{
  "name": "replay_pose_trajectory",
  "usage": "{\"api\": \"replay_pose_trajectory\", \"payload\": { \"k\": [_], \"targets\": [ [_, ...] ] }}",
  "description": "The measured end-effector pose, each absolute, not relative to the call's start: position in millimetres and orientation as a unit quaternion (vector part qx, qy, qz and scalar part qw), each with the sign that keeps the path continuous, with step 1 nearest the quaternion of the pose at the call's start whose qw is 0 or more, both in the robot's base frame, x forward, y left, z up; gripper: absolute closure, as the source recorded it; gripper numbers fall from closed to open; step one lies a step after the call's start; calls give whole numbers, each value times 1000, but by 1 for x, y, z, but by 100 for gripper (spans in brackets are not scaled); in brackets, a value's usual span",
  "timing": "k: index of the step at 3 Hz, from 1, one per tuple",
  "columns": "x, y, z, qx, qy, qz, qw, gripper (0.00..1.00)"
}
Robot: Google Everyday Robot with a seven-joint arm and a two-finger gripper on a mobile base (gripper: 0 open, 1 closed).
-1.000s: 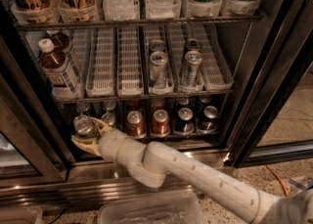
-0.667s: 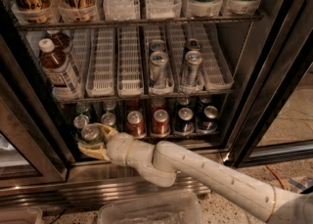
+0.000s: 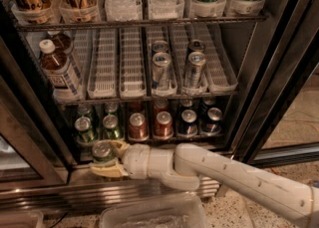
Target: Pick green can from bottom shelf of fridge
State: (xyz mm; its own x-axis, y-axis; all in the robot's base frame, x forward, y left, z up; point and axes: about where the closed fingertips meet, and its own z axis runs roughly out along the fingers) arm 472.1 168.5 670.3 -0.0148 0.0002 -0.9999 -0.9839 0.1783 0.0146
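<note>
One fridge [image 3: 259, 87] fills the view. A white arm [image 3: 234, 174] extends from the near right toward the lower left. On the bottom shelf [image 3: 149, 140], lanes hold other green cans [image 3: 84, 130] at left, red-brown cans [image 3: 137, 126] in the centre and dark blue cans [image 3: 188, 122] at right. The gripper [image 3: 105, 160] sits at the shelf's near left edge, above the ribbed steel base [image 3: 60, 192]. Its jaws are clamped on the green can [image 3: 102, 151], which stands upright just in front of the green lanes.
</note>
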Motion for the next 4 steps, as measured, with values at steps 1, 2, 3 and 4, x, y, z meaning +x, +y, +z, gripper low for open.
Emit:
{"api": "replay_pose_trajectory", "payload": {
  "k": [1, 2, 3, 4],
  "targets": [
    [441, 154, 679, -454, 541, 481, 520, 100],
    [412, 144, 692, -451, 545, 494, 505, 100],
    [386, 135, 710, -439, 564, 499, 490, 100],
    [384, 133, 711, -438, 566, 498, 490, 100]
  ]
}}
